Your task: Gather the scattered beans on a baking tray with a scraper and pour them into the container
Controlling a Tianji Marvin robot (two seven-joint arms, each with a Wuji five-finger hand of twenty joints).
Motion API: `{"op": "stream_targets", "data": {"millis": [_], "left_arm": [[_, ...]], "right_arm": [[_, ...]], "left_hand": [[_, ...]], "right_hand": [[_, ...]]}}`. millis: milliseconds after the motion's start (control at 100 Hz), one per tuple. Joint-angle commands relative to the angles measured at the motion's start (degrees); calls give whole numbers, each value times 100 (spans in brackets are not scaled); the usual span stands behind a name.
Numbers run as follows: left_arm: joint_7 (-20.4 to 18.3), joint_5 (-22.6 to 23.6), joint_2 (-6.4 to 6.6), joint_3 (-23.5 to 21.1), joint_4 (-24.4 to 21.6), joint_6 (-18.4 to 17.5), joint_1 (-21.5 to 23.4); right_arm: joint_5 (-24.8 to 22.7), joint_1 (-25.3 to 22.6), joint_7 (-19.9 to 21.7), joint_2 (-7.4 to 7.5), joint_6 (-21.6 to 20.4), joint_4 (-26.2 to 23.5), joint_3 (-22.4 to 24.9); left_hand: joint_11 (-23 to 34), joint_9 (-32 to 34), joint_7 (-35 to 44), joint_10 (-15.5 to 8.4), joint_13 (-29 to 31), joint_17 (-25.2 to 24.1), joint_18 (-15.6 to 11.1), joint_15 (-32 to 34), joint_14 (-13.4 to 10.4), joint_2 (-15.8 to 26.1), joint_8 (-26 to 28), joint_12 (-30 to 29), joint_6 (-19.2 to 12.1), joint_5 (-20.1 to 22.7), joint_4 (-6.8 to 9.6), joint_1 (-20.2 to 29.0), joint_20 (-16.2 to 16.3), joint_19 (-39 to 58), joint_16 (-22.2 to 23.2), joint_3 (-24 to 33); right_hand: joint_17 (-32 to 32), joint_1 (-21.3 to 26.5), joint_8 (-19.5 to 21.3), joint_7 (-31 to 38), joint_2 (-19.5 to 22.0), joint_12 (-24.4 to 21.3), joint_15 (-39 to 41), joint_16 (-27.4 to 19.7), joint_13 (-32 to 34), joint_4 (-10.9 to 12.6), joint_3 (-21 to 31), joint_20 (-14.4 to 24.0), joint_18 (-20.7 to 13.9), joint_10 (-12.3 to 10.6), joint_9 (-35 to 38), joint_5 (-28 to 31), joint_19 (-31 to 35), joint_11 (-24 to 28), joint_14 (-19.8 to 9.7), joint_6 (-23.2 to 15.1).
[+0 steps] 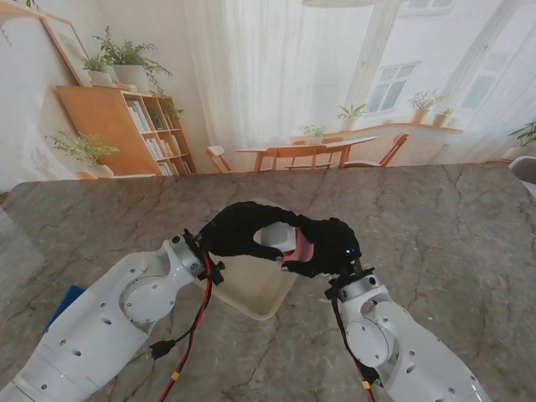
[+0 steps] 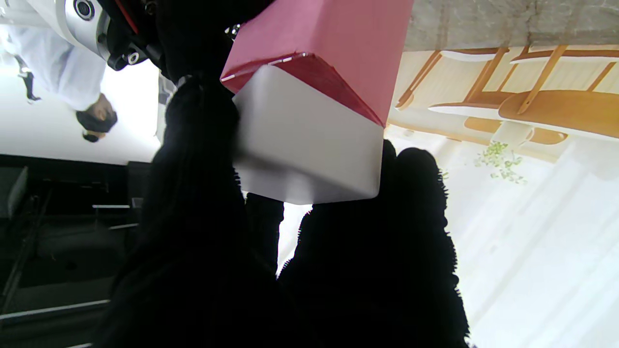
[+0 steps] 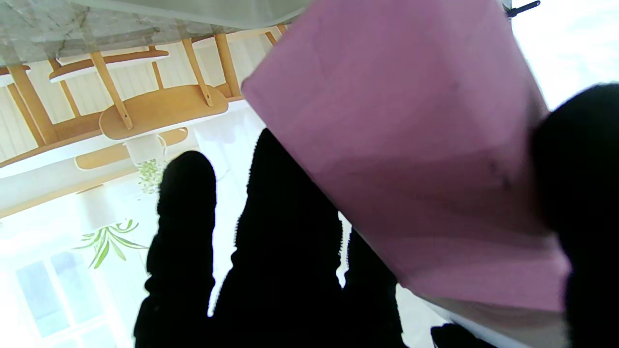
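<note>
Baking tray (image 1: pixel 251 293), cream coloured, lies on the marble table (image 1: pixel 435 243) in the centre of the stand's frame, partly hidden under the two black-gloved hands. Left hand (image 1: pixel 239 230) has its fingers (image 2: pixel 193 159) curled around a white container (image 1: pixel 270 239), holding it over the tray. Right hand (image 1: pixel 327 247) pinches a pink container (image 1: pixel 300 248) between thumb and fingers, and this container touches the white container's edge. Beans are too small to make out.

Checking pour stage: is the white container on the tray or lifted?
Lifted. The left robot hand holds the white container above the baking tray, meeting the pink container in the right robot hand. Contents: cannot tell.
</note>
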Motion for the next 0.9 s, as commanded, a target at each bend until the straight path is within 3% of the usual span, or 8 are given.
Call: {"op": "stream_targets", "data": {"millis": [0, 90, 140, 260, 360, 680, 770, 890], "left_arm": [[24, 134, 4, 56, 46, -110, -36], [102, 349, 23, 61, 62, -219, -64], [175, 502, 35, 60, 69, -277, -79], [227, 812, 83, 21, 26, -418, -92], [141, 1034, 142, -57, -118, -467, -71], [-89, 1219, 211, -161, -329, -445, -54], [-341, 1000, 219, -230, -406, -464, -27], [-1074, 618, 308, -424, -718, -496, 92]], "right_arm": [[71, -42, 40, -57, 11, -92, 8], [104, -59, 29, -67, 17, -103, 16], [134, -59, 19, -76, 12, -96, 13], [154, -65, 12, -80, 8, -88, 21], [155, -76, 17, -79, 7, -90, 36], [139, -75, 34, -69, -24, -76, 45], [130, -72, 46, -65, -32, -72, 47], [135, -75, 75, -62, -19, -75, 58]], "left_hand": [[628, 45, -214, -1321, -50, -552, -40, -157, -789, 1002, -34, -310, -209, -35, -441, 1210, 128, -453, -496, 977], [618, -258, -440, -1415, -318, -973, 228, -543, -806, 1278, -415, -1126, -301, -82, -381, 1183, -42, -984, -1480, 824], [530, -429, -530, -1475, -571, -1302, 414, -855, -775, 1463, -597, -2238, -420, -142, -329, 1168, -268, -1419, -1932, 741], [69, -879, -1076, -1510, -1187, -1829, 483, -1360, -791, 1358, -945, -2798, -562, -346, -353, 1198, -775, -2146, -2678, 758], [-207, -1446, -1735, -1416, -1739, -2176, 513, -1515, -713, 1294, -1379, -3179, -364, -725, -354, 1039, -1119, -2516, -3078, 808], [-407, -2484, -2203, -1043, -2704, -2849, 434, -1573, -435, 1358, -1798, -3632, 78, -1471, -346, 491, -1695, -3048, -3468, 836], [-411, -2643, -2275, -894, -2887, -2984, 432, -1602, -370, 1387, -1869, -3662, 150, -1704, -344, 199, -1798, -3173, -3514, 717], [-456, -2969, -2347, -638, -3293, -3224, 471, -1674, -173, 1531, -1943, -3698, 338, -1963, -345, -605, -1948, -3456, -3571, 421]], "right_hand": [[-42, 1539, 200, 1180, 930, 282, 453, 89, 64, 454, 974, -44, -3, -863, 451, 415, 146, 996, -347, -1395], [-37, 1526, 199, 1181, 936, 281, 455, 89, 69, 453, 978, -47, -8, -871, 455, 418, 142, 999, -357, -1406], [-39, 1524, 196, 1176, 937, 280, 454, 89, 68, 452, 978, -49, -10, -869, 455, 410, 139, 999, -357, -1411], [-32, 1519, 196, 1176, 940, 277, 450, 88, 64, 450, 979, -51, -23, -884, 452, 410, 136, 995, -358, -1426], [-43, 1517, 197, 1179, 943, 278, 451, 89, 68, 449, 977, -54, -32, -881, 451, 409, 130, 995, -358, -1420], [-34, 1511, 198, 1177, 951, 281, 446, 92, 69, 448, 973, -55, -21, -883, 450, 410, 134, 992, -368, -1428], [-34, 1515, 196, 1172, 954, 283, 446, 93, 71, 449, 973, -56, -21, -886, 452, 403, 133, 991, -363, -1432], [-37, 1517, 197, 1173, 954, 284, 442, 93, 66, 449, 970, -56, -11, -878, 449, 401, 133, 990, -364, -1425]]}}
